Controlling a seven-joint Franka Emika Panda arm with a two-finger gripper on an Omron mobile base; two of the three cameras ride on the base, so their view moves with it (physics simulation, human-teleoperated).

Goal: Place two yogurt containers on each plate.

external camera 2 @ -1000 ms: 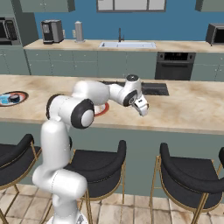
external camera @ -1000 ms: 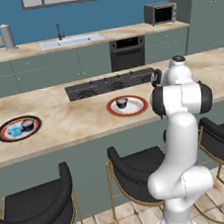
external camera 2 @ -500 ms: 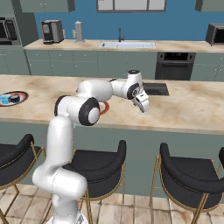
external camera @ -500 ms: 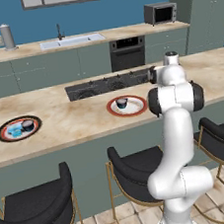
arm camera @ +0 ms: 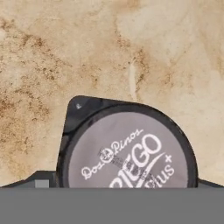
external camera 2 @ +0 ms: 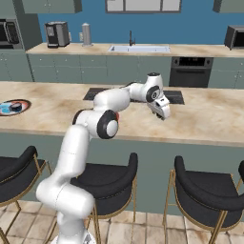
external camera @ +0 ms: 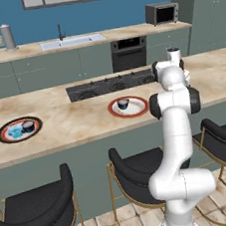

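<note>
A dark yogurt container (arm camera: 131,153) with a grey printed lid stands on the marble counter, directly under my hand. My gripper (arm camera: 122,184) is open, with a dark fingertip (arm camera: 39,180) on each side of that cup. From the right base view, the gripper (external camera 2: 162,113) points down at the counter in front of the cooktop's right part. The red-rimmed white plate (external camera: 137,110) holds one dark yogurt container (external camera: 123,103). The dark-edged plate (external camera: 8,139) at the far left holds a light blue cup (external camera: 15,131) and a dark cup (external camera: 28,126).
A black cooktop (external camera: 106,84) is set into the counter behind the middle plate. Dark bar stools (external camera 2: 205,190) stand along the counter's near side. The back wall carries a sink (external camera: 73,40), an oven (external camera: 127,53) and a microwave (external camera: 162,12).
My hand has moved a little to the right along the counter and turned to point down. The plates and the cups on them have stayed put.
</note>
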